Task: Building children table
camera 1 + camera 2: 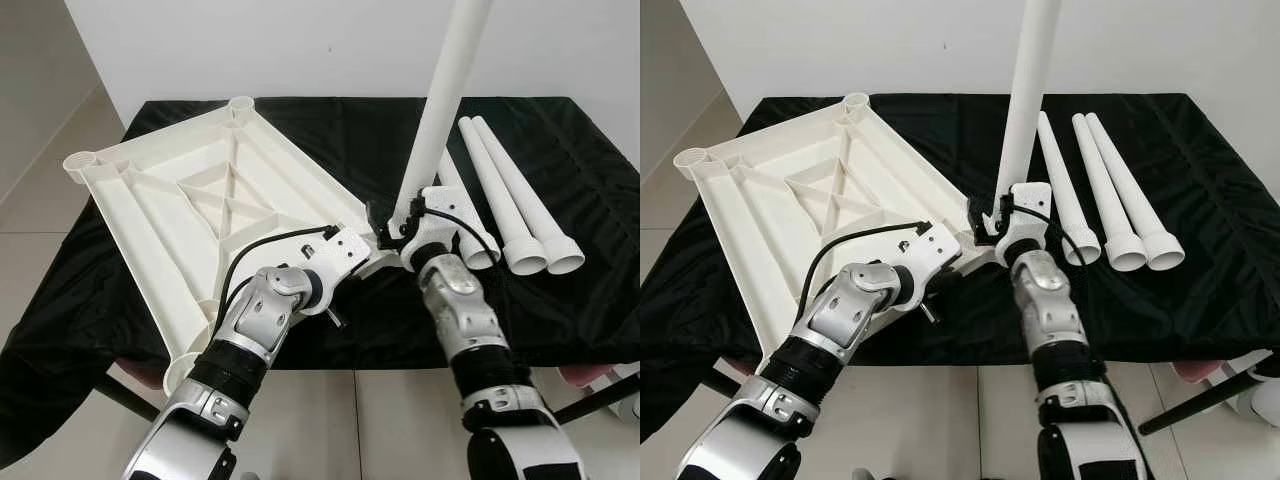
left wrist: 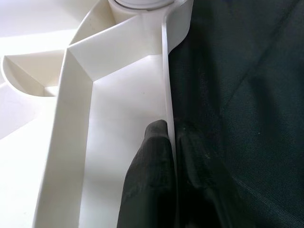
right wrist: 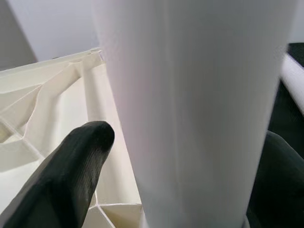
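Observation:
An upside-down white plastic tabletop (image 1: 200,200) lies on the black-clothed table. At its near right corner a white leg (image 1: 445,100) stands upright, with my right gripper (image 1: 395,225) open around its lower end. In the right wrist view the leg (image 3: 199,114) sits between the black fingers (image 3: 66,180). My left gripper (image 2: 173,180) is shut on the tabletop's thin rim (image 2: 166,71) close to that corner socket. Three loose white legs (image 1: 520,200) lie side by side to the right of the upright one.
The black cloth (image 1: 560,300) hangs over the table's front edge. A white wall runs behind the table and pale floor tiles (image 1: 40,130) lie to the left. A black rod (image 1: 1200,400) slants across the floor at the lower right.

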### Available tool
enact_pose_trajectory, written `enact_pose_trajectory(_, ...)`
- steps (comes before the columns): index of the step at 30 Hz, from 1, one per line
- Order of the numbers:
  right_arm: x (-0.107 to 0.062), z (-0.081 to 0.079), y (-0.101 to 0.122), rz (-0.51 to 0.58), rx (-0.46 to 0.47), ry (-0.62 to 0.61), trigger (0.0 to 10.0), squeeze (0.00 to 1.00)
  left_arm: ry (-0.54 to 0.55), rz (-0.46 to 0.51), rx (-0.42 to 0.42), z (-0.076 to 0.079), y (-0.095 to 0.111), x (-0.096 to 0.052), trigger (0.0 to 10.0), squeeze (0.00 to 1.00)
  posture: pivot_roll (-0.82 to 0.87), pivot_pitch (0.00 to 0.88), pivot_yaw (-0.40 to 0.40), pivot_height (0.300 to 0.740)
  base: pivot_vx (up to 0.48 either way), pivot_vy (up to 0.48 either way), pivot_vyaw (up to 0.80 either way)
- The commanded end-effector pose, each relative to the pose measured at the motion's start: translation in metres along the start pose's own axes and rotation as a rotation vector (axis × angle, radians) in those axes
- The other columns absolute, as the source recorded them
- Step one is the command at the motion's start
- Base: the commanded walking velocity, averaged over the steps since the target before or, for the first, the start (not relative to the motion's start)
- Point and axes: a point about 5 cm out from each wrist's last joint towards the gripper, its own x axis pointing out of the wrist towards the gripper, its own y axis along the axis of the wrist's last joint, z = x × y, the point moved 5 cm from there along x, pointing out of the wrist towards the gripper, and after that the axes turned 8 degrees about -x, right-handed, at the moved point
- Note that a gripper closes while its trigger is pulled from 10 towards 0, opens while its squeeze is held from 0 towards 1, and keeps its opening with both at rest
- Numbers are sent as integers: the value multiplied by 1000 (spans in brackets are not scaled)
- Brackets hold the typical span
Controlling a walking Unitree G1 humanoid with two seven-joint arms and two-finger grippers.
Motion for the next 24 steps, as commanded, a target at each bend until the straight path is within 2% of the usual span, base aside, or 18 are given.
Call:
enact_pose_trajectory(1, 2, 1, -1, -9, -16, 59, 10000, 0, 88, -1, -1, -6, -5, 1, 10000, 0, -106, 95, 43, 740, 0, 0, 0)
enact_pose_trajectory(7, 3, 6, 2, -9, -67, 145, 10000, 0, 90, 1, 0, -6, -5, 1, 10000, 0, -103, 89, 40, 740, 0, 0, 0)
enact_pose_trajectory(14, 3, 9, 2, -21, -84, 215, 10000, 0, 90, 1, 1, -6, -5, 1, 10000, 0, -101, 85, 41, 740, 0, 0, 0)
enact_pose_trajectory(16, 1, 11, 3, -41, -112, 314, 10000, 0, 89, 1, 1, -5, -6, 1, 10000, 0, -101, 77, 40, 740, 0, 0, 0)
enact_pose_trajectory(23, -1, 14, 3, -55, -129, 396, 10000, 0, 88, 3, 1, -5, -5, 2, 10000, 0, -101, 75, 40, 740, 0, 0, 0)
enact_pose_trajectory(24, -2, 14, 2, -59, -135, 416, 4980, 0, 87, 3, 2, -5, -5, 2, 10000, 0, -101, 75, 40, 740, 0, 0, 0)
